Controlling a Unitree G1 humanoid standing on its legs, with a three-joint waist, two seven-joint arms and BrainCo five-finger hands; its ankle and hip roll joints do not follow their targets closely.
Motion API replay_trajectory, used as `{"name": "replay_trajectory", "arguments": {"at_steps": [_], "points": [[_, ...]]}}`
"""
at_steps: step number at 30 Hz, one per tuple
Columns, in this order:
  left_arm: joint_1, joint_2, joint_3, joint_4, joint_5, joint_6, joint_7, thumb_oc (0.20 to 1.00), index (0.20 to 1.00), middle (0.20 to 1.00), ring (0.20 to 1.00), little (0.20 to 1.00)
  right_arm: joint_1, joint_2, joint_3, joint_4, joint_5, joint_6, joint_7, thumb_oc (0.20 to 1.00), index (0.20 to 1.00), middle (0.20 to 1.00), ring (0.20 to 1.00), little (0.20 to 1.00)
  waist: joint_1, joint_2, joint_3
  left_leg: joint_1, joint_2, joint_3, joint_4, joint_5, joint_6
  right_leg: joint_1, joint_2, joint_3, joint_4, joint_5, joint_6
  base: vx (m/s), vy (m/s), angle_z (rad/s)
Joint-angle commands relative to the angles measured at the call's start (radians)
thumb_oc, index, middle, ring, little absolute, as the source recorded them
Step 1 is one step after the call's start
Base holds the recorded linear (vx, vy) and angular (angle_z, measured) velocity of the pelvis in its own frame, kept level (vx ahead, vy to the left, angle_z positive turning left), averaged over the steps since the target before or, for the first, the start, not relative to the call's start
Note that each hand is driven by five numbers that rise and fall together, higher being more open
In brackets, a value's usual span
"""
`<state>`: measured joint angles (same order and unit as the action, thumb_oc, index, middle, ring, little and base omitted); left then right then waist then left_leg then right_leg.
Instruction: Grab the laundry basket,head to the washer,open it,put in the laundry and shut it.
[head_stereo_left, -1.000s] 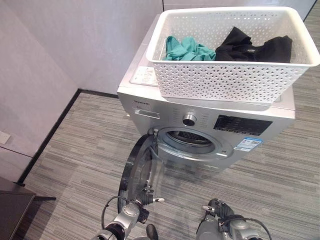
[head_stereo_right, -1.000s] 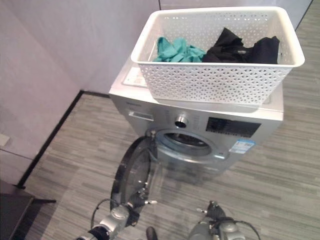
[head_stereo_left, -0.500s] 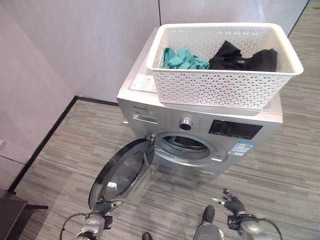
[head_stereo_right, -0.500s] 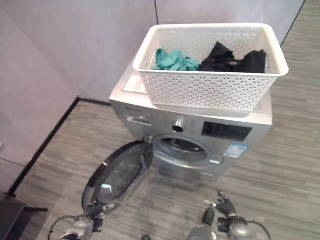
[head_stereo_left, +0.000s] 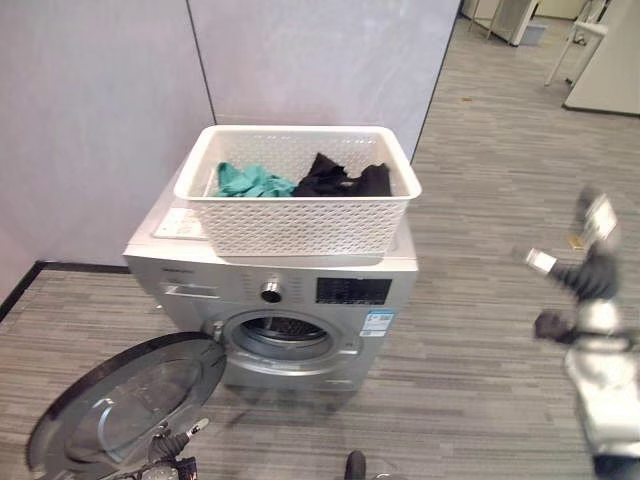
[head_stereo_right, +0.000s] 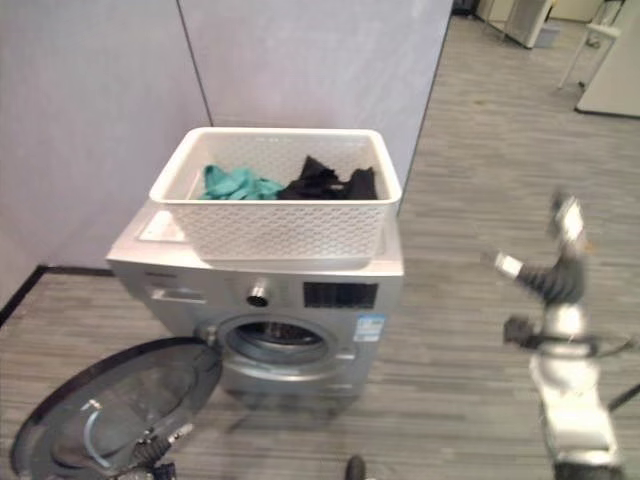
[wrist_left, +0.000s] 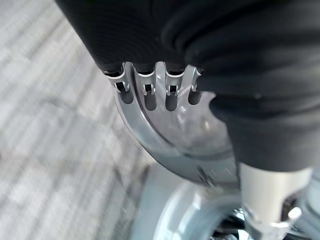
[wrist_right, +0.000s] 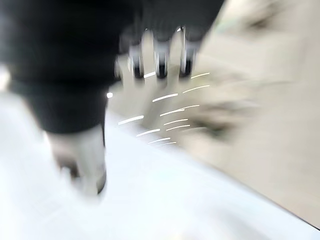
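The white lattice laundry basket (head_stereo_left: 300, 215) stands on top of the silver washer (head_stereo_left: 190, 275). In it lie a teal cloth (head_stereo_left: 250, 182) and a black garment (head_stereo_left: 340, 180). The washer's round door (head_stereo_left: 120, 410) hangs wide open to the left, and the drum mouth (head_stereo_left: 285, 332) is uncovered. My left hand (head_stereo_left: 165, 467) is low at the door's near edge; in the left wrist view its fingers (wrist_left: 150, 95) are spread open in front of the door. My right hand (head_stereo_left: 592, 280) is raised well to the right of the washer, blurred, fingers spread, holding nothing.
Grey partition walls (head_stereo_left: 300, 60) stand right behind the washer. Striped grey carpet (head_stereo_left: 480, 330) gives free room on the washer's right. White furniture (head_stereo_left: 610, 60) stands at the far right back. The open door takes up the floor at lower left.
The camera has pulled back and risen. The door has swung wider open to the left with my left hand on its edge. My right hand has lifted high on the right.
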<state>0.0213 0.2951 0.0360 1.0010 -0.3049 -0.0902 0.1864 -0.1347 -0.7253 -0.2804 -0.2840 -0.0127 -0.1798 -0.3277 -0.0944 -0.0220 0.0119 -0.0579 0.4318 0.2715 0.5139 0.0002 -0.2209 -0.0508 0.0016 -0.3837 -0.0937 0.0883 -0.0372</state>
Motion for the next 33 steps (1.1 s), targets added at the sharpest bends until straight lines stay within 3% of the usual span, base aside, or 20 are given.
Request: {"name": "replay_trajectory", "arguments": {"at_steps": [1, 3, 6, 7, 8, 11, 20, 22, 25, 33], "points": [[-0.061, 0.010, -0.063, -0.048, 0.054, -0.024, -0.015, 1.000, 1.000, 1.000, 1.000, 1.000, -0.081, -0.117, -0.058, 0.047, -0.042, -0.021, -0.006, 1.000, 1.000, 1.000, 1.000, 1.000, 0.042, 0.000, 0.081, 0.029, -0.111, 0.082, -0.158, -0.054, 0.083, 0.057, -0.099, 0.035, 0.006, -0.141, 0.079, 0.04, 0.057, 0.64], [-0.069, 0.015, -0.089, -0.072, 0.047, -0.031, -0.020, 1.000, 1.000, 1.000, 1.000, 1.000, -0.234, -0.199, 0.027, 0.100, -0.009, -0.018, 0.002, 1.000, 1.000, 1.000, 1.000, 1.000, 0.077, -0.032, 0.098, -0.070, -0.173, 0.071, -0.202, -0.084, 0.101, 0.077, -0.114, 0.045, 0.006, -0.145, 0.092, 0.00, 0.074, 0.56], [-0.080, 0.025, -0.102, -0.082, 0.037, -0.043, -0.016, 1.000, 1.000, 1.000, 1.000, 1.000, -0.440, -0.315, 0.171, 0.183, -0.007, 0.000, 0.040, 1.000, 1.000, 1.000, 1.000, 1.000, 0.132, -0.052, 0.128, -0.156, -0.216, 0.000, -0.258, -0.024, 0.084, 0.117, -0.106, 0.059, 0.006, -0.160, 0.093, 0.09, 0.126, -0.29], [-0.060, 0.018, -0.108, -0.075, 0.017, -0.042, -0.026, 1.000, 1.000, 1.000, 1.000, 1.000, -0.521, -0.324, 0.259, 0.250, 0.028, 0.014, 0.063, 1.000, 1.000, 1.000, 1.000, 1.000, 0.138, -0.039, 0.107, -0.064, -0.251, -0.006, -0.384, -0.028, 0.101, 0.139, -0.102, 0.066, 0.006, -0.156, 0.109, 0.20, 0.176, -0.64], [-0.059, 0.017, -0.107, -0.075, 0.018, -0.042, -0.026, 1.000, 1.000, 1.000, 1.000, 1.000, -0.526, -0.324, 0.264, 0.252, 0.028, 0.013, 0.063, 1.000, 1.000, 1.000, 1.000, 1.000, 0.137, -0.039, 0.110, -0.060, -0.252, -0.005, -0.387, -0.028, 0.101, 0.142, -0.102, 0.067, 0.006, -0.157, 0.109, 0.26, 0.277, -0.72], [-0.038, 0.020, -0.097, -0.048, -0.017, -0.035, -0.049, 1.000, 1.000, 1.000, 1.000, 1.000, -0.586, -0.385, 0.396, 0.302, 0.096, 0.049, 0.202, 1.000, 1.000, 1.000, 1.000, 1.000, 0.136, -0.056, 0.071, -0.028, -0.291, 0.008, -0.420, -0.016, 0.133, 0.156, -0.129, 0.068, 0.022, -0.146, 0.111, 0.13, 0.179, -0.19], [0.005, 0.007, -0.084, -0.013, -0.055, -0.026, -0.109, 1.000, 1.000, 1.000, 1.000, 1.000, -0.686, -0.483, 0.616, 0.310, 0.194, 0.070, 0.410, 1.000, 1.000, 1.000, 1.000, 1.000, 0.123, -0.087, 0.035, 0.056, -0.332, 0.046, -0.506, -0.042, 0.167, 0.140, -0.158, 0.076, 0.096, -0.170, 0.146, 0.11, 0.133, -0.07], [0.008, 0.007, -0.087, -0.006, -0.059, -0.028, -0.114, 1.000, 1.000, 1.000, 1.000, 1.000, -0.720, -0.484, 0.650, 0.327, 0.206, 0.068, 0.420, 1.000, 1.000, 1.000, 1.000, 1.000, 0.125, -0.090, 0.033, 0.064, -0.335, 0.050, -0.515, -0.042, 0.170, 0.135, -0.160, 0.078, 0.103, -0.171, 0.149, 0.04, 0.067, -0.03], [0.017, 0.008, -0.092, 0.009, -0.070, -0.027, -0.129, 1.000, 1.000, 1.000, 1.000, 1.000, -0.845, -0.477, 0.791, 0.391, 0.259, 0.074, 0.461, 1.000, 1.000, 1.000, 1.000, 1.000, 0.137, -0.105, 0.030, 0.082, -0.343, 0.055, -0.535, -0.044, 0.179, 0.127, -0.165, 0.069, 0.116, -0.167, 0.158, 0.06, 0.078, -0.19], [0.010, 0.024, -0.096, 0.026, -0.079, -0.013, -0.156, 1.000, 1.000, 1.000, 1.000, 1.000, -1.053, -0.558, 1.043, 0.473, 0.263, 0.134, 0.557, 1.000, 1.000, 1.000, 1.000, 1.000, 0.137, -0.144, 0.038, 0.062, -0.352, 0.032, -0.558, -0.032, 0.178, 0.104, -0.170, 0.032, 0.130, -0.165, 0.165, 0.01, 0.038, 0.04]]}}
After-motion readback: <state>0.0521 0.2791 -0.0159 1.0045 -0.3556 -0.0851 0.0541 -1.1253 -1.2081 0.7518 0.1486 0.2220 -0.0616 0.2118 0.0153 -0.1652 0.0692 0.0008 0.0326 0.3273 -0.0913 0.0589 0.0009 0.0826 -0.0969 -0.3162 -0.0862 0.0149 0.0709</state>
